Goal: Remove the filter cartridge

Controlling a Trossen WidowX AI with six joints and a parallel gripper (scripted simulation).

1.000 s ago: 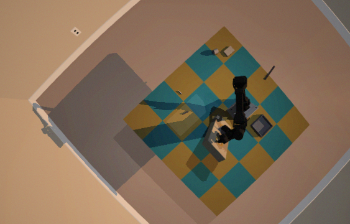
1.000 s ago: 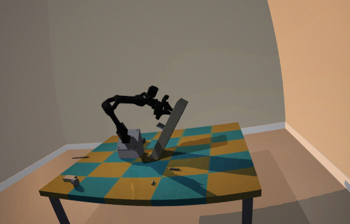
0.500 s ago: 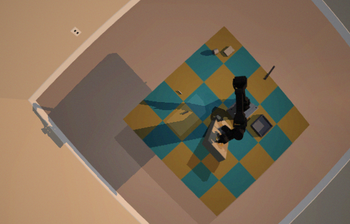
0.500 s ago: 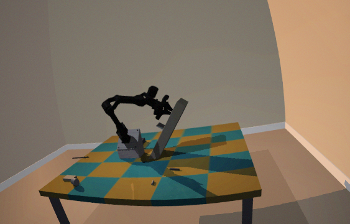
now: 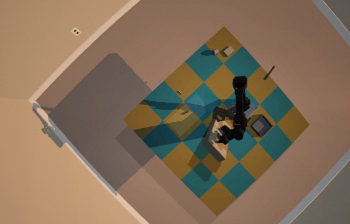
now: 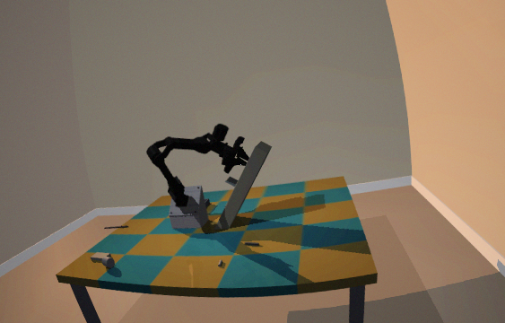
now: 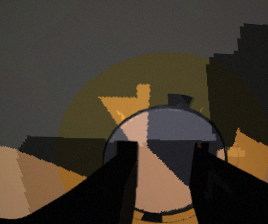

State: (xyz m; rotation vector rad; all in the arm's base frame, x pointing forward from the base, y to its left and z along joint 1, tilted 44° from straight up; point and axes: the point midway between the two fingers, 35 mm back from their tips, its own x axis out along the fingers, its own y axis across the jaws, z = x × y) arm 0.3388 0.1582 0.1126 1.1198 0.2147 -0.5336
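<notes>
The service panel (image 5: 222, 150) (image 6: 245, 184) is a slanted slab with a tan face and grey edges, leaning on the checkered table. The round filter cartridge (image 7: 159, 179) fills the middle of the wrist view, ringed by the panel's orange-lit opening; I cannot tell whether it still sits flush. My gripper (image 7: 162, 157) (image 5: 221, 135) (image 6: 239, 161) is pressed against the panel's upper face, its two dark fingers open across the cartridge's face. The dark grey tray (image 5: 261, 125) lies on the table right of the arm. In the top and exterior views the gripper hides the cartridge.
The robot base (image 6: 187, 211) stands beside the panel's foot. A small block (image 5: 228, 50) and a cylinder (image 5: 216, 51) (image 6: 102, 258) lie at one table corner. A dark rod (image 5: 268, 72) (image 6: 116, 227) lies near an edge. Small bits (image 5: 178, 92) (image 6: 252, 243) are scattered mid-table.
</notes>
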